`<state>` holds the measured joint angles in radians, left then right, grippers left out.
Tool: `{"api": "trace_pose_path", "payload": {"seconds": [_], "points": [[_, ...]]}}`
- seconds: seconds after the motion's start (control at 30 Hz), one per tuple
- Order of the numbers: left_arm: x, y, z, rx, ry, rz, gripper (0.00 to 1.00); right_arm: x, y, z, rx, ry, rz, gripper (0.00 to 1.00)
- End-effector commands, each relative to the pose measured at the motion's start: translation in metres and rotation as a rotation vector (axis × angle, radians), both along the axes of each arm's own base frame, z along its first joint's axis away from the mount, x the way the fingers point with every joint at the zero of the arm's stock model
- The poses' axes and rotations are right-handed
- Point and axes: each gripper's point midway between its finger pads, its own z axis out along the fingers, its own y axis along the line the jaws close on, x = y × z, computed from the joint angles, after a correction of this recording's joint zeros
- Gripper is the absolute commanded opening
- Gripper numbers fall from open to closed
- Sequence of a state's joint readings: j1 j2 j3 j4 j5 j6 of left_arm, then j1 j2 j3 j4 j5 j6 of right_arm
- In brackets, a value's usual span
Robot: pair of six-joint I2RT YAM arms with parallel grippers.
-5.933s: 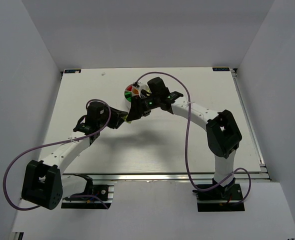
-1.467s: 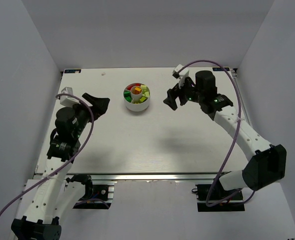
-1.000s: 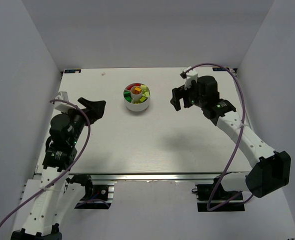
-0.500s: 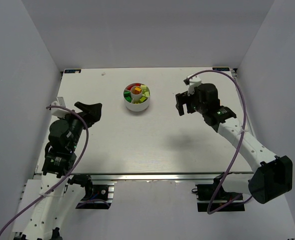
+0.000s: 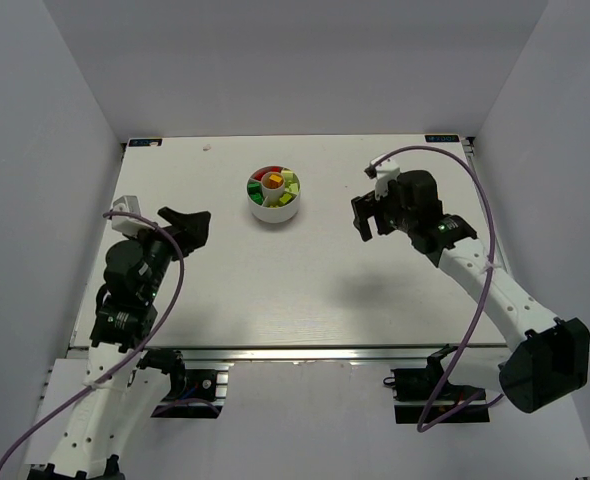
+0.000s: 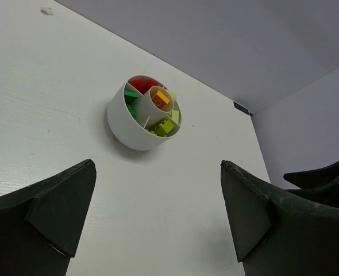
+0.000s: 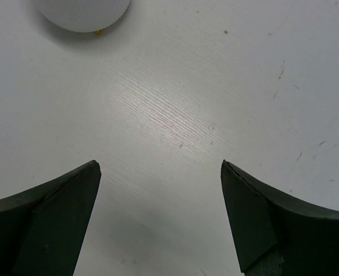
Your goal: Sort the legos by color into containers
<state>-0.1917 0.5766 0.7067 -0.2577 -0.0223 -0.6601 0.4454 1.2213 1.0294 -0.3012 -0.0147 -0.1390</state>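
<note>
Looks like the legos (image 6: 162, 98) are all color-sorted in the dish (image 6: 126, 126), so the left gripper (image 5: 193, 228) and right gripper (image 5: 363, 218) hang well clear, jaws spread, empty.

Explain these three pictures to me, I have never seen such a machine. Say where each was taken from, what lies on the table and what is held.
It is a robot: two arms bolted at the near edge of a white table. One picture looks down from above and behind them. The other two come from a camera on each wrist, so the dark shapes in their lower corners are that arm's own fingers. The left gripper and the right gripper both stand open and hold nothing. On the table stands a round white dish split into compartments. The legos lie inside it: red, dark green, lime, and orange in the central cup. The right wrist view catches only its edge.
</note>
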Motion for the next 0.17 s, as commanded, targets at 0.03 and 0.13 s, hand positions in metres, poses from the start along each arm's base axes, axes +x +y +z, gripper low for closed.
{"api": "trace_pose_path", "payload": {"seconds": [0.03, 0.13], "points": [[-0.0049, 0.001, 0.0029, 0.01, -0.05, -0.008, 0.98, -0.0083, 0.0046, 0.0146, 0.01, 0.02, 0.047, 0.89], [-0.0061, 0.0011, -0.0001, 0.015, -0.042, -0.01, 0.98, -0.0123, 0.0034, 0.0189, 0.025, -0.003, 0.051, 0.89]]}}
